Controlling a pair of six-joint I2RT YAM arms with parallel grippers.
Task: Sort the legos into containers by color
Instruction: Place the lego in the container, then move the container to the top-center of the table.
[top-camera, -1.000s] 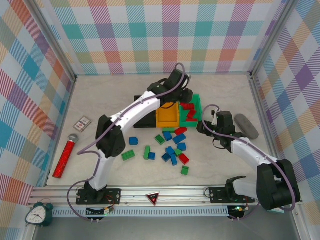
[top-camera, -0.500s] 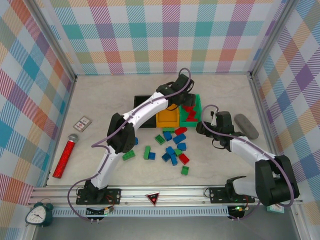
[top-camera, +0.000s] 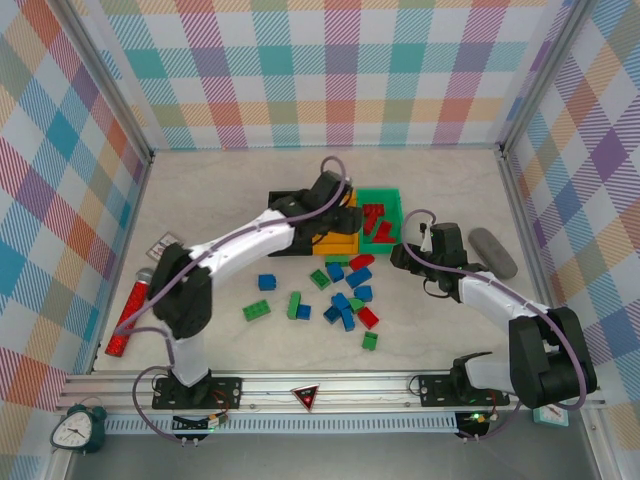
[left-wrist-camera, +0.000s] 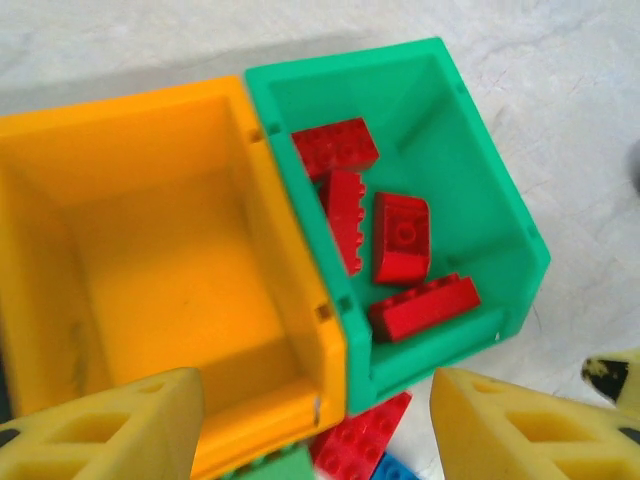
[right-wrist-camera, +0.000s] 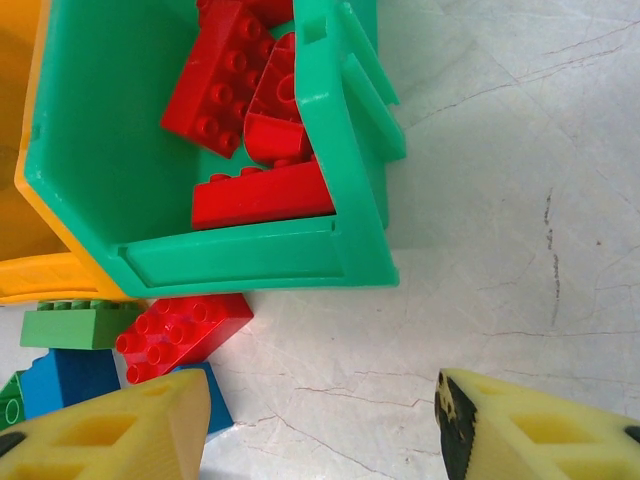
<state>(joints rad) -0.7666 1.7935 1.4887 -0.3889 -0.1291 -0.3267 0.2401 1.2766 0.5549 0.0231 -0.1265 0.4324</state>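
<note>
The green bin (top-camera: 381, 194) (left-wrist-camera: 500, 250) (right-wrist-camera: 250, 262) holds several red legos (top-camera: 378, 220) (left-wrist-camera: 400, 238) (right-wrist-camera: 258, 195). The orange bin (top-camera: 335, 241) (left-wrist-camera: 150, 260) touches its left side and looks empty. The black bin (top-camera: 294, 243) is partly hidden behind my left arm. Loose red, blue and green legos (top-camera: 345, 300) lie on the table in front of the bins, among them a red brick (left-wrist-camera: 360, 440) (right-wrist-camera: 185, 335). My left gripper (top-camera: 341, 207) (left-wrist-camera: 315, 392) hangs open over the orange bin's front edge, holding nothing. My right gripper (top-camera: 401, 256) (right-wrist-camera: 322, 400) stands open over bare table, just in front of the green bin.
A grey oblong object (top-camera: 493, 252) lies right of my right arm. A red glittery tube (top-camera: 130, 315) and a small patterned card (top-camera: 163, 243) lie at the left. Checked walls enclose the table on three sides.
My left arm has swung left, off the green bin and over the orange one, uncovering the red legos inside. The right arm has barely moved.
</note>
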